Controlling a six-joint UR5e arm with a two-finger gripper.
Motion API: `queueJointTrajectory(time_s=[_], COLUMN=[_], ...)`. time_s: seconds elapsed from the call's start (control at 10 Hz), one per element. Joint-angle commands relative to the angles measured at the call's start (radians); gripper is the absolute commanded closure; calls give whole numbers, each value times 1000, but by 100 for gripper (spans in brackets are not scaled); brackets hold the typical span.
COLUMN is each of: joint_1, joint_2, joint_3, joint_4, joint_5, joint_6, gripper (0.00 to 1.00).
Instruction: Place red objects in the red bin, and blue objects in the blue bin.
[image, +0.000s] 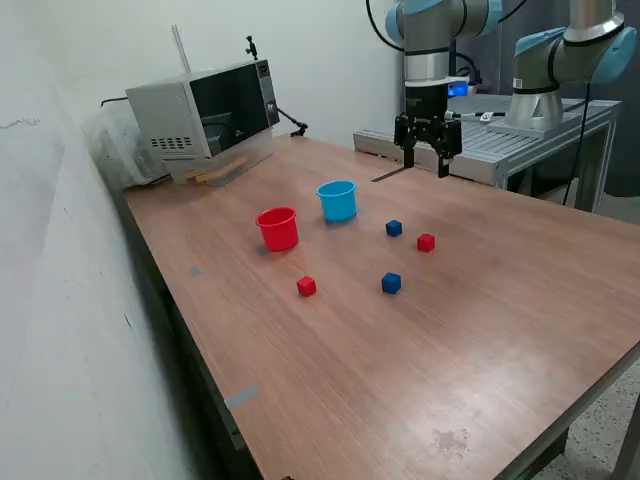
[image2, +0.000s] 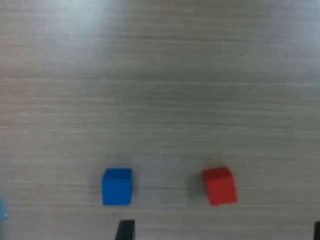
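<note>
Nothing is sorted yet, so the step in hand looks like a first pick. Across the exterior view from its left: red cup (image: 278, 228), near red cube (image: 306, 286), blue cup (image: 338, 200), near blue cube (image: 391, 283), far blue cube (image: 394, 228), far red cube (image: 426, 242), all on the desk (image: 420, 370). The tool (image: 428, 155) hangs open and empty (well above the desk), behind the far pair. Best to centre over one cube, descend straight and close squarely on its flat faces.
</note>
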Motion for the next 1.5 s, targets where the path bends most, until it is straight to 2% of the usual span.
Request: queueJointTrajectory(time_s=[0.0, 0.4, 0.6, 1.4], joint_1=[-63, -87, -87, -88], joint_2=[125, 150, 168, 232], joint_3=[6, 7, 1, -17], joint_4=[-87, -103, -104, -132], joint_5=[-1, -1, 1, 5], joint_6=[0, -11, -69, -179], gripper=[0, 0, 0, 0])
